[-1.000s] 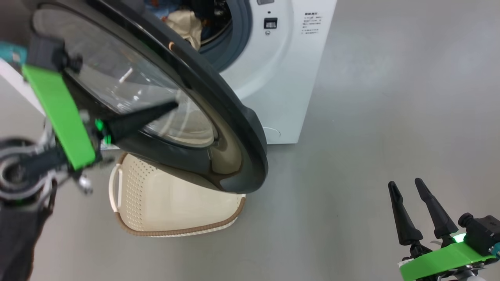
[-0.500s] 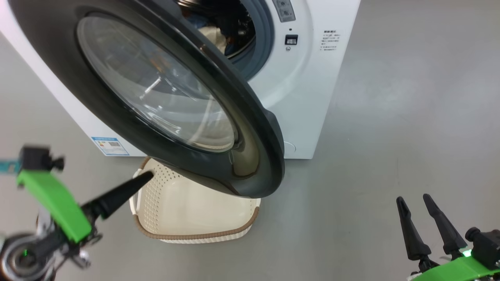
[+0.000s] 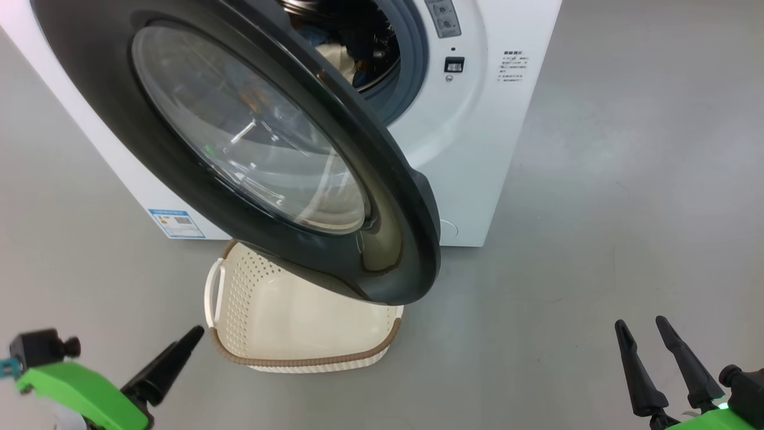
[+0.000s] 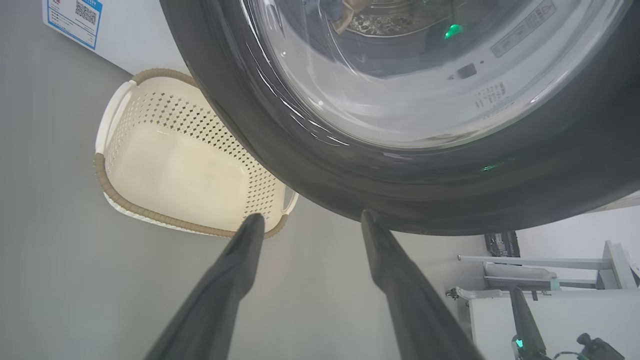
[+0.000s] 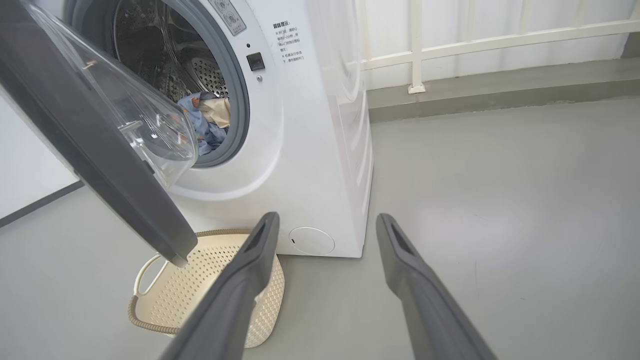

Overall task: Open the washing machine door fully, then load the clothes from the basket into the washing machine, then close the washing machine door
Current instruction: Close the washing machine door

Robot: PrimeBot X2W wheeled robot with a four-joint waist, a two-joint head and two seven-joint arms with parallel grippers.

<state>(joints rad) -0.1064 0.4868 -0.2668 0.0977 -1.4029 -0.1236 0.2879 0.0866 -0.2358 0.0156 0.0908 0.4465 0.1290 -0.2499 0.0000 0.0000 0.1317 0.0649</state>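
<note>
The washing machine door (image 3: pixel 394 179) stands partly open, its glass bowl bulging toward the drum, its lower edge hanging over the basket (image 3: pixel 298 322). The cream basket sits on the floor before the white washing machine (image 3: pixel 477 149) and looks empty inside. The clothes (image 5: pixel 207 117), light blue and cream, lie in the steel drum. My left gripper (image 4: pixel 311 217) is open and empty, low at the left, its fingers apart from the door's rim (image 4: pixel 350 175). My right gripper (image 3: pixel 641 323) is open and empty at the lower right, well clear of the machine.
A blue label sticker (image 3: pixel 176 222) marks the machine's front at lower left, a round white cap (image 5: pixel 311 240) at lower right. A white railing (image 5: pixel 415 50) and a raised curb run behind. White furniture (image 4: pixel 550 280) stands off to one side. Bare grey floor spreads to the right.
My left gripper, shut against the door's glass a second ago, has come off it, dropped to the lower left and opened. The head camera has shifted; the right gripper has kept its pose.
</note>
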